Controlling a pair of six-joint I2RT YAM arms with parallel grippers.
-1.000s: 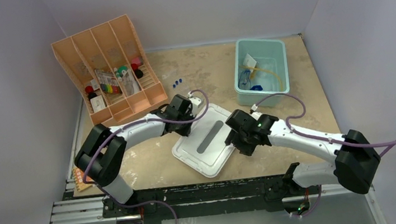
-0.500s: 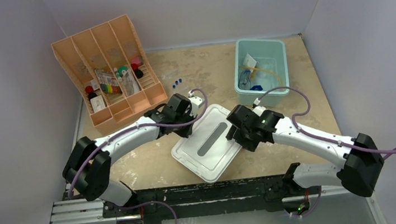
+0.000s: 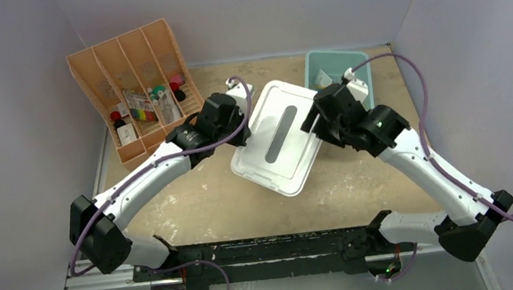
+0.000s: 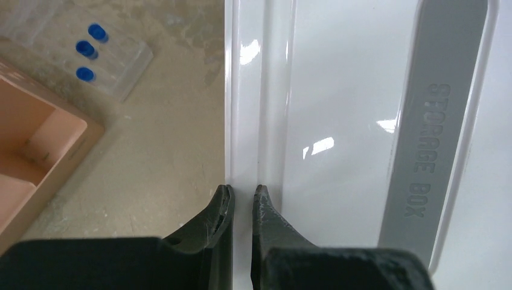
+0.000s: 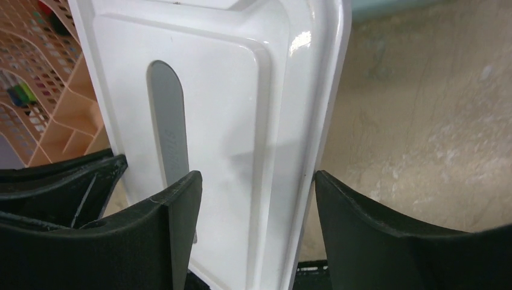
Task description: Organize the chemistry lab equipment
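The large white lid (image 3: 278, 139) with a grey handle strip hangs tilted above the table, its far corner overlapping the teal bin (image 3: 363, 67). My left gripper (image 3: 243, 132) (image 4: 243, 192) is shut on the lid's (image 4: 338, 90) left rim. At the opposite edge, my right gripper (image 3: 317, 125) (image 5: 258, 181) is open, straddling the lid's (image 5: 223, 90) rim with a wide gap. Blue-capped test tubes (image 4: 87, 48) stand in a clear rack on the table, seen only in the left wrist view. A small packet (image 3: 322, 77) shows inside the bin; the rest of its contents are hidden.
The orange divided organizer (image 3: 137, 85) (image 4: 36, 151) (image 5: 42, 90) stands at the back left with small items in its slots. Grey walls close in the back and both sides. A black rail (image 3: 273, 249) runs along the near edge.
The lid has risen off the table and travelled back and to the right, toward the teal bin, with both arms reaching further out. The right gripper's jaws have spread wider.
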